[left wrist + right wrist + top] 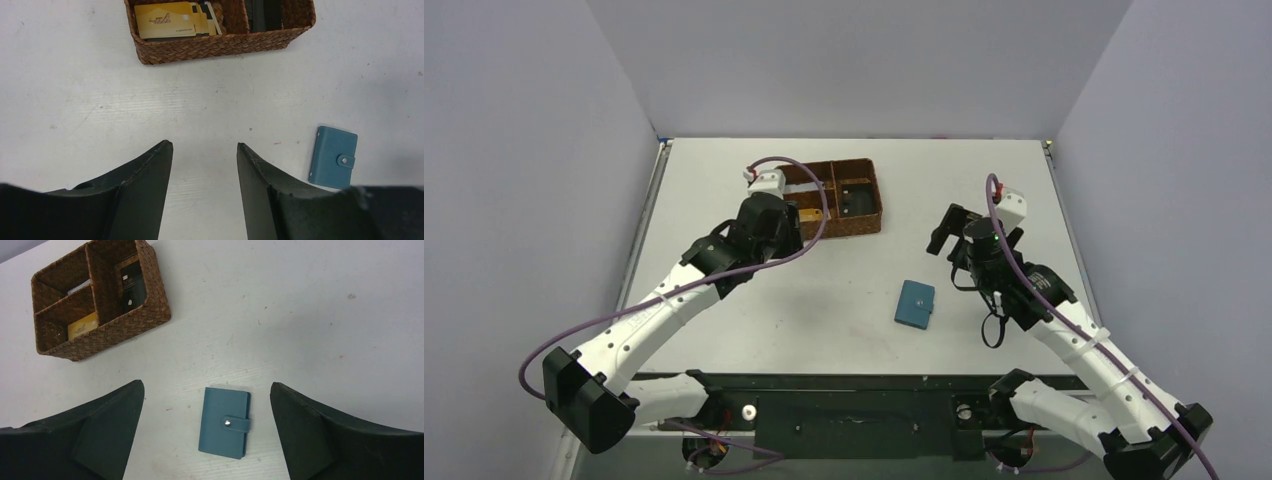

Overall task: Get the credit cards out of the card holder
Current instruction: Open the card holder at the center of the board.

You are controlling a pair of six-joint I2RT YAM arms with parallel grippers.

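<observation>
Teal-blue folding card holder (224,422) lies snapped shut on the table, clear of the right jaws, spread wide; left jaws also apart, empty. Looks light, slim, slippery: pinch its long edges.

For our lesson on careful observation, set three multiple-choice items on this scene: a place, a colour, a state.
1. Where is the card holder? A on the table, apart from the basket; B inside the basket; C on the basket's rim.
2. What colour is the top card of the fanned stack in the basket? A red; B white; C tan-gold.
3. The card holder is: A spread open; B closed, tab snapped; C standing on edge.
Answers: 1 A, bare table shows between them; 2 C, plain in the left wrist view; 3 B, its tab is fastened over the edge.
</observation>
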